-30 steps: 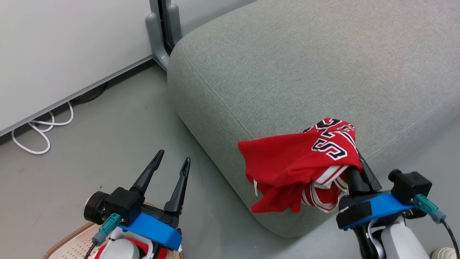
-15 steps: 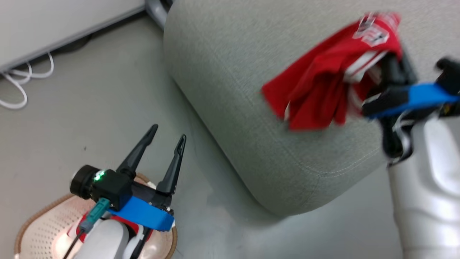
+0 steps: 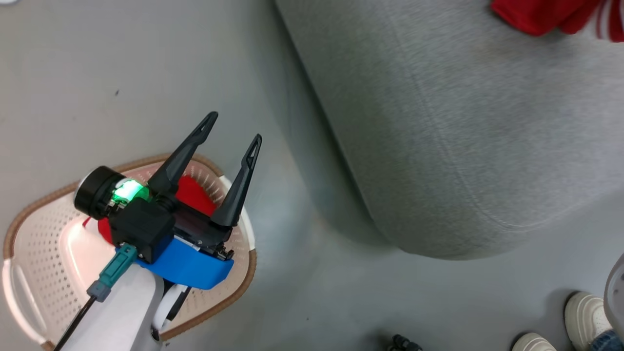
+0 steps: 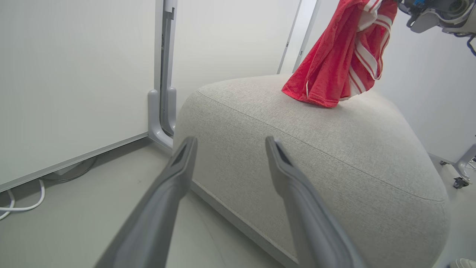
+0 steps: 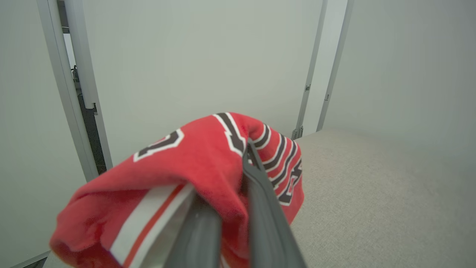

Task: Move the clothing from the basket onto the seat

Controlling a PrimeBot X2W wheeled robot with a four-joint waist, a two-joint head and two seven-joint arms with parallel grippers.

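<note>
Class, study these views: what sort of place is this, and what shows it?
Probably an indoor lab or office room staged as a lounge: a grey upholstered seat, white partition panels on metal feet, and a laundry basket on a bare floor.

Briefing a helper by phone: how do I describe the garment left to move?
Find the cream basket on the floor beside the grey seat. The red garment lies inside it, under the left gripper. The other jersey hangs from the right gripper.
</note>
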